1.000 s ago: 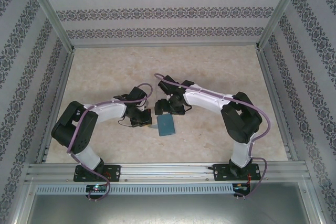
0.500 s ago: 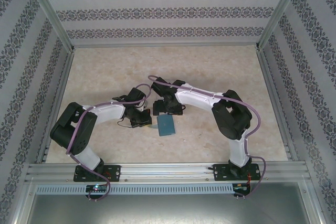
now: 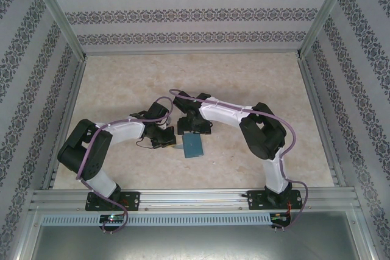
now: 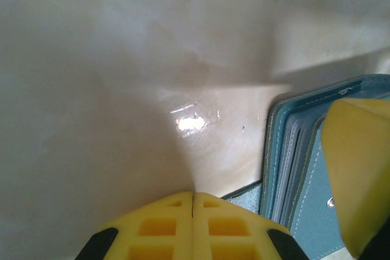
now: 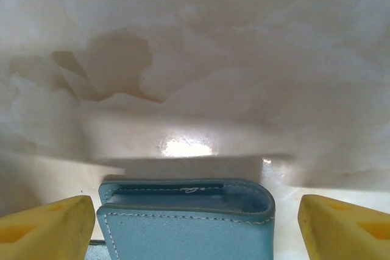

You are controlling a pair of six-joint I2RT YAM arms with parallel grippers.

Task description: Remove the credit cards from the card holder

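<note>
- A small teal-blue folding card holder of soft stitched material lies flat on the pale, marbled beige counter. It sits near the front middle, between the two arms.
- In the left wrist view, its open edge shows pale thin layers stacked between the teal covers. Whether these are the credit cards or clear sleeves cannot be told.
- The right hand is spread wide and holds nothing. Its two yellow fingers straddle one short end of the card holder. One finger is just beside the cover and the other stands apart from it.
- The left hand has its yellow fingers pressed fully together with nothing between them. It sits low over the counter, just beside the card holder's layered edge.
- A yellow block overlaps the card holder in the left wrist view. It is probably a right-hand finger.
- Judged step: steadying the card holder so it can be opened. No card is out yet.
- To do this well, centre the right hand before closing, so both fingers meet the covers squarely.
- Squeeze gently, because the soft cover is likely to buckle or skid on the glossy counter.
- The closed left tip looks suited to pinning a cover or lifting the flap, but it should stay off the layered edge.
</note>
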